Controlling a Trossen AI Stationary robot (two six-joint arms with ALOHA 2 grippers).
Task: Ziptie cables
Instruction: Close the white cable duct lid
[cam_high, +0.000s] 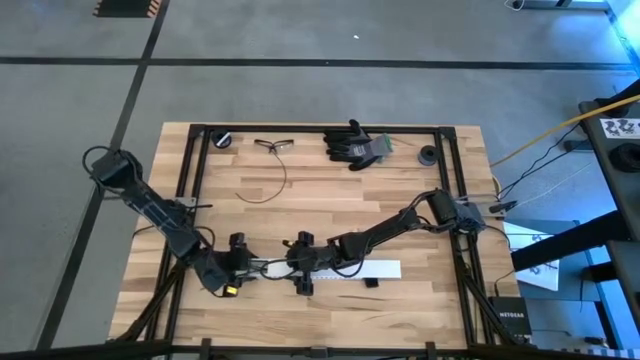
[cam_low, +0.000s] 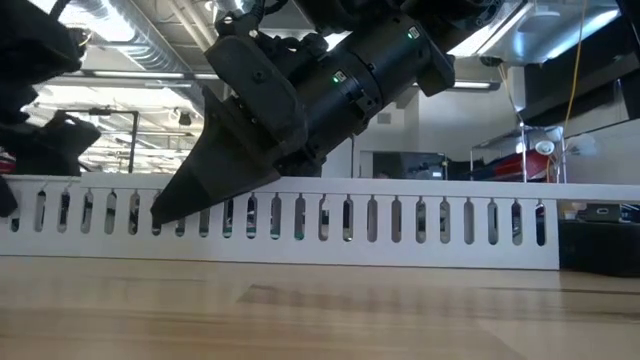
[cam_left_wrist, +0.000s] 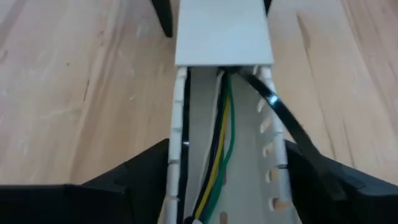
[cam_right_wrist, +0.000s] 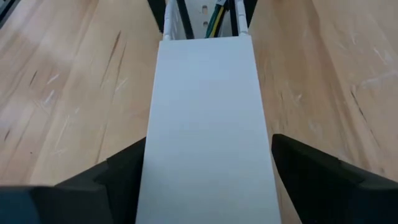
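Observation:
A white slotted cable duct (cam_high: 370, 268) lies along the table near its front edge, its slotted wall (cam_low: 400, 220) showing in the low view. A flat white lid (cam_right_wrist: 205, 124) covers its right part. In the open left part lie the cables (cam_left_wrist: 221, 143): green, yellow and dark wires. A black ziptie (cam_left_wrist: 280, 115) comes out from under the lid's end and slants over the duct's wall. My left gripper (cam_high: 228, 268) straddles the duct's open end. My right gripper (cam_high: 303, 268) straddles the lidded part. A second thin black loop (cam_high: 268, 185) lies farther back. My left gripper has the duct's open left end between its two fingers, one on each side wall (cam_left_wrist: 175, 155). The fingers come slanting down from the table's left and lie along the duct. The duct rests flat on the table. My right gripper has the lidded part of the duct between its two fingers, one at each long edge of the lid (cam_right_wrist: 149, 149). The fingers come slanting down from the table's right and lie along the duct; one finger (cam_low: 190, 195) stands before the near wall. The duct stays on the table.
At the far edge lie black gloves (cam_high: 355, 145), a pair of glasses (cam_high: 275, 145) and two small black round parts (cam_high: 222, 140) (cam_high: 428, 155). A small black piece (cam_high: 369, 284) lies just in front of the duct. Bare wood lies between the duct and the far things.

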